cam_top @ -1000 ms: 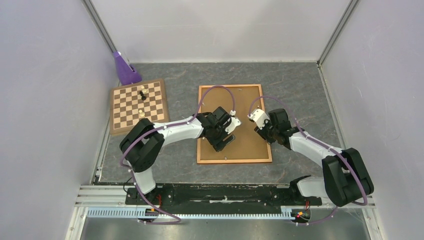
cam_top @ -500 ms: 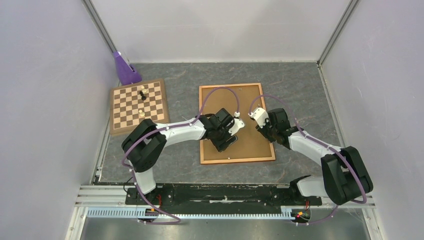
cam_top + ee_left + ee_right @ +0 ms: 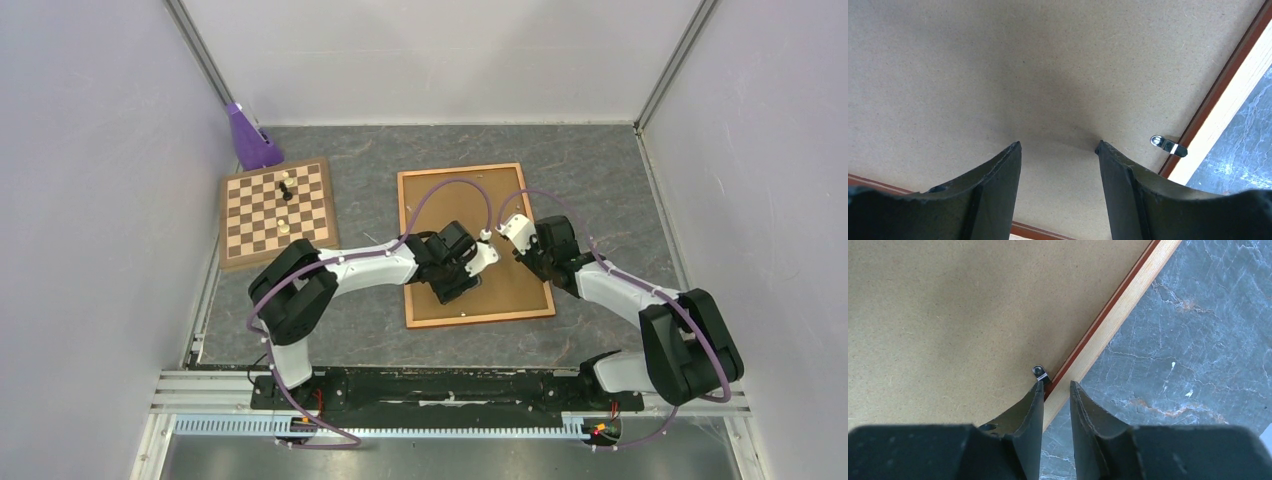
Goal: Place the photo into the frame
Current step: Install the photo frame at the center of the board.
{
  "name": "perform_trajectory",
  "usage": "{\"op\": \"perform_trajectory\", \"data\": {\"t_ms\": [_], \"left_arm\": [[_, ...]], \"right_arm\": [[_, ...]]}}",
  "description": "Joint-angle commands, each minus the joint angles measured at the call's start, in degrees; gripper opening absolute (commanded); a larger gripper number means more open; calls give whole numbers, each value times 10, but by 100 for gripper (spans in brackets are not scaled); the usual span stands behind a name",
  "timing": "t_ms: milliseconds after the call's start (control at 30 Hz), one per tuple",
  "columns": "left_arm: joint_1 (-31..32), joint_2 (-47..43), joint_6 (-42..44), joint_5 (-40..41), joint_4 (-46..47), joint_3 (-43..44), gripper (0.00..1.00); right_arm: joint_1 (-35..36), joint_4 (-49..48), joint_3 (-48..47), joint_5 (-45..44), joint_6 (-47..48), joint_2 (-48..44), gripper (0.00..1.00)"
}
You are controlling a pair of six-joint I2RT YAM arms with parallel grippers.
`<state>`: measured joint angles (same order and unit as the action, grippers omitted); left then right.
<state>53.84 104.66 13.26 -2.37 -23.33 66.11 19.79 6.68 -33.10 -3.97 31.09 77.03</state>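
Overhead, the frame (image 3: 460,168) lies back-up on the grey table (image 3: 600,180), its brown backing panel (image 3: 505,298) set inside it. The photo is not visible, presumably beneath, though that cannot be confirmed. From the left wrist, the left gripper (image 3: 1058,147) has its jaws wide apart and holds nothing, with the tips low over the panel near a metal clip (image 3: 1168,145). From the right wrist, the right gripper (image 3: 1055,385) has its jaws a narrow gap apart, gripping the rail beside a small tab (image 3: 1038,371). The likely risk is a finger slipping off that tab, which could shove the unanchored frame sideways or lift the panel and let the print shift.
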Motion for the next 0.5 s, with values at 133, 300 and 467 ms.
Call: {"op": "perform_trajectory", "data": {"t_ms": [133,300,467], "left_arm": [[18,48,47,33,-76,-33,66],[18,15,39,26,-52,-46,76],[17,-26,33,26,-33,-53,80]], "right_arm": [[-6,-31,-6,-29,9,10,22],[-9,-11,-5,-7,-18,-9,26],[-8,5,-12,6,-43,-33,32]]}}
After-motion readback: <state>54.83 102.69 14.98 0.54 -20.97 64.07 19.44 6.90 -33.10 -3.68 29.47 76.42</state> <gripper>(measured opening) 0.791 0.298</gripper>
